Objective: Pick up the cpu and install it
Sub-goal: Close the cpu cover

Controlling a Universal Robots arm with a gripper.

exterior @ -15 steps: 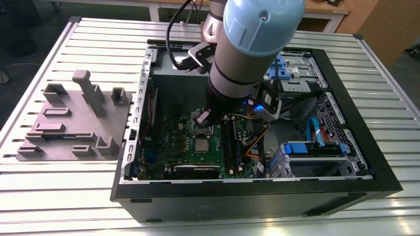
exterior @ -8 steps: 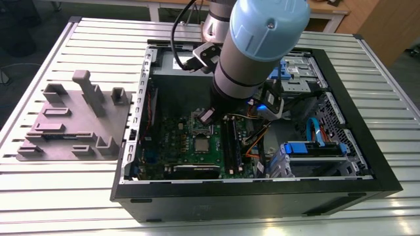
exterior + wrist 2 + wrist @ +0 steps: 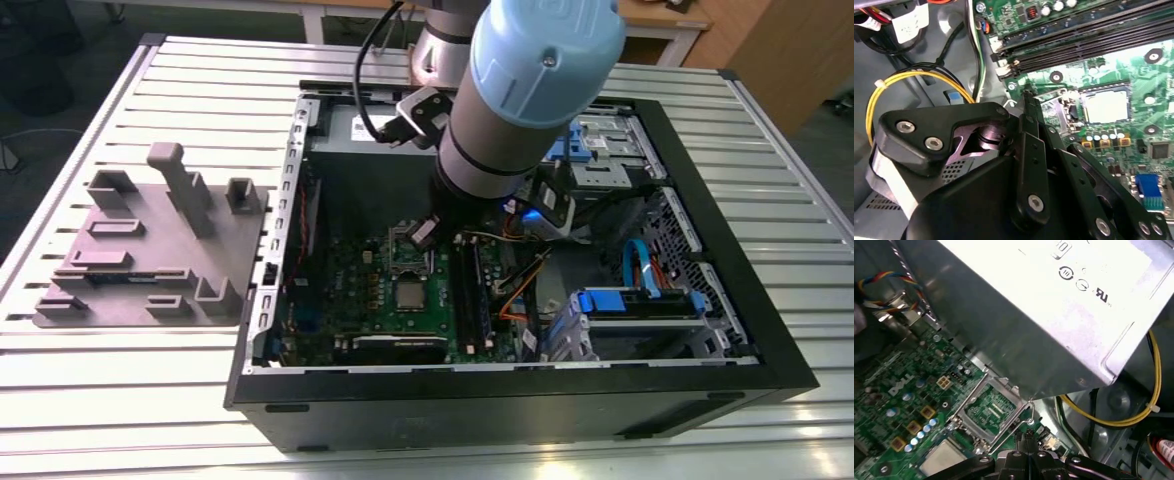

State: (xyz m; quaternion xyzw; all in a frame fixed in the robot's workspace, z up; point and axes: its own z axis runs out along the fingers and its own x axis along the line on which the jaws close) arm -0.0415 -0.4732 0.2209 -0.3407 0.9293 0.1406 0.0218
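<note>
Exterior view, arm point(image 3: 534, 70) angled down into case point(image 3: 507, 410), hand point(image 3: 424, 238) near cpu point(image 3: 407, 293)

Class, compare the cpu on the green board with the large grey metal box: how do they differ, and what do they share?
Size: the cpu is a small flat square; the grey metal box is far larger, with deep sides. Surface: the cpu's top looks plain; the box bears a white label. Setting: the cpu lies in the socket on the green board; the box stands past the board's edge. Both are silvery-grey metal.
</note>
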